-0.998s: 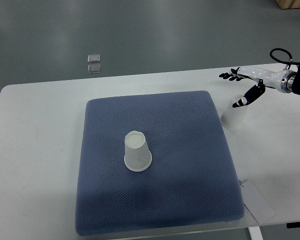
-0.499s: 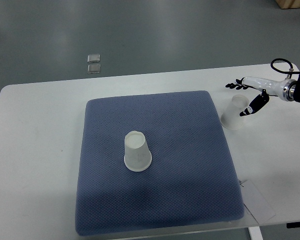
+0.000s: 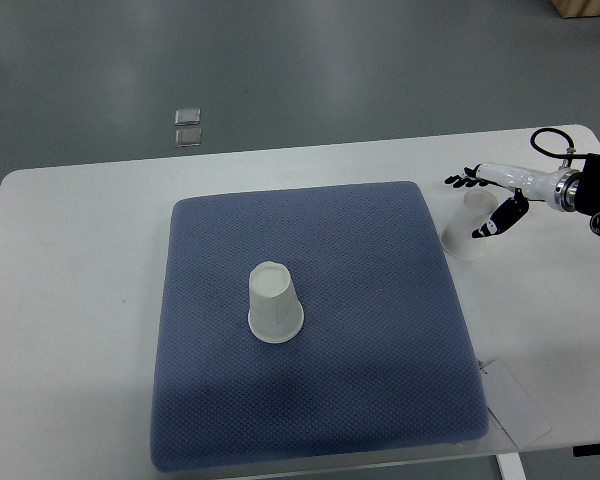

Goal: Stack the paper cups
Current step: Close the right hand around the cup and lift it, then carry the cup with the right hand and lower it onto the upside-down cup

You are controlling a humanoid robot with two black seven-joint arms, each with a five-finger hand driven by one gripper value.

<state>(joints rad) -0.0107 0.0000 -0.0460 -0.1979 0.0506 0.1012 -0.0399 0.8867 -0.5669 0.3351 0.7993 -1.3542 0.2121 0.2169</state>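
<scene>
My right hand [image 3: 488, 200] is over the white table [image 3: 70, 300], at the paper cup [image 3: 467, 229] that stands upside down just beside the right edge of the blue mat [image 3: 380, 330]. My fingers [image 3: 462, 181] are spread wide above the cup and my thumb [image 3: 490, 226] is at its side; I hold nothing. The second cup [image 3: 274, 303] stands upside down on the middle of the mat.

Sitting upside down near the middle of the blue mat [image 3: 380, 400]: one white paper cup [image 3: 274, 303], base up. Standing inverted too, off the mat's right edge near its far corner, on the white table [image 3: 80, 300]: a second cup [image 3: 467, 232].
</scene>
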